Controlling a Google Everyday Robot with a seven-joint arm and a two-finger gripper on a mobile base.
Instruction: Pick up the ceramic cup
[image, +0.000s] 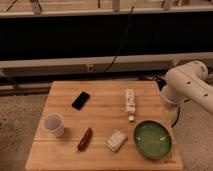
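The ceramic cup (54, 124) stands upright, mouth up, long axis vertical, well left of the green bowl (153, 139). The arm (187, 82) bends just beyond the bowl's right. The gripper is out of view, so I cannot tell its state.

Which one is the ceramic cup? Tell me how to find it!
Look at the wooden table and go to its left edge, far from the white robot arm on the right, whose gripper is out of view. The ceramic cup stands there, small, white and round with no handle, unlike the wide green bowl or the flat black phone.
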